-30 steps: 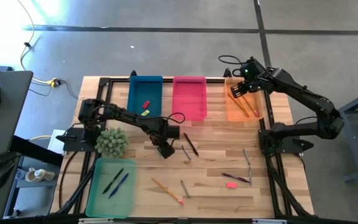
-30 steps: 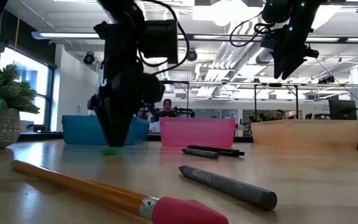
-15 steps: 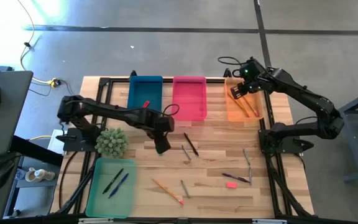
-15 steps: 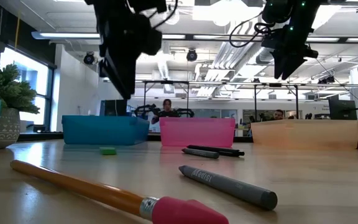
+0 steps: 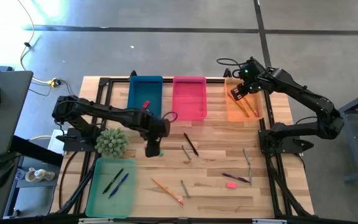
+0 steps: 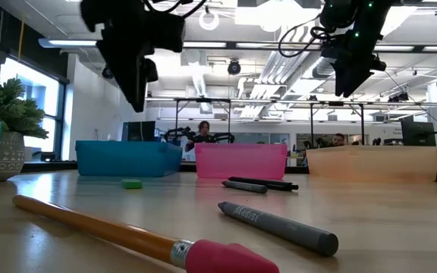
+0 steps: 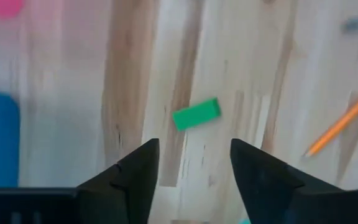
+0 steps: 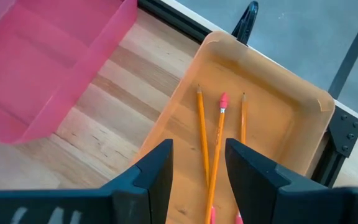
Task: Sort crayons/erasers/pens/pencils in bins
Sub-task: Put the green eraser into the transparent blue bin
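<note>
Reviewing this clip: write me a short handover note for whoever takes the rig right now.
Left gripper: open, empty, above the green eraser lying on the table.
Right gripper: open, empty, over the orange bin, three pencils inside.
Done: two pens in the green bin; erasers in the blue bin.
Left: loose sticks and the pink eraser on the table; pink bin looks empty.

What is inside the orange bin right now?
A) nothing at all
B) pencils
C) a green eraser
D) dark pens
B: the right wrist view shows three long orange pencils lying in the orange bin, one with a pink eraser tip; the green eraser lies on the bare wooden table.
</note>
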`<state>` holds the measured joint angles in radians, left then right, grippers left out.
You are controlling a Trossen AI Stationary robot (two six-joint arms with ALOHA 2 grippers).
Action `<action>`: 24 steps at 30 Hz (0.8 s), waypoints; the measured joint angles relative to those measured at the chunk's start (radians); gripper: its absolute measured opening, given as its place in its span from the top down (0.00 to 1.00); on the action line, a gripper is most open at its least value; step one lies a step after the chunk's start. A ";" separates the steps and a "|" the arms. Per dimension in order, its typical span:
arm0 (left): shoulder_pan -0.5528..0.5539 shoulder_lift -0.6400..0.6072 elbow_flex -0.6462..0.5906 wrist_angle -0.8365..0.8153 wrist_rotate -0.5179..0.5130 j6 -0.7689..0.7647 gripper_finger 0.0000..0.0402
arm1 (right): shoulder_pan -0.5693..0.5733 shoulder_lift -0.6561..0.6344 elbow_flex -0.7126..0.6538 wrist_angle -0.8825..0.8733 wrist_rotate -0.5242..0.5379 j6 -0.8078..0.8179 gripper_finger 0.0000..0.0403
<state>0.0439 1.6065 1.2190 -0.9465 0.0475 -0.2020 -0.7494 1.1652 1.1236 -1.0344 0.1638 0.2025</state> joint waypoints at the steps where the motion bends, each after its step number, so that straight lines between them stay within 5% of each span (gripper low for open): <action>1: -0.009 0.004 0.000 0.000 -0.003 0.055 0.51 | 0.000 0.000 0.000 0.000 0.000 0.004 0.66; 9: -0.094 0.023 0.000 0.025 -0.100 0.549 0.48 | 0.000 0.000 0.000 0.004 0.000 0.094 0.66; 24: -0.116 0.205 0.000 0.095 -0.093 0.838 0.49 | 0.000 0.000 0.000 0.003 -0.006 0.164 0.66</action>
<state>-0.0719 1.8113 1.2190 -0.8515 -0.0456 0.6357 -0.7498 1.1652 1.1236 -1.0309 0.1581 0.3664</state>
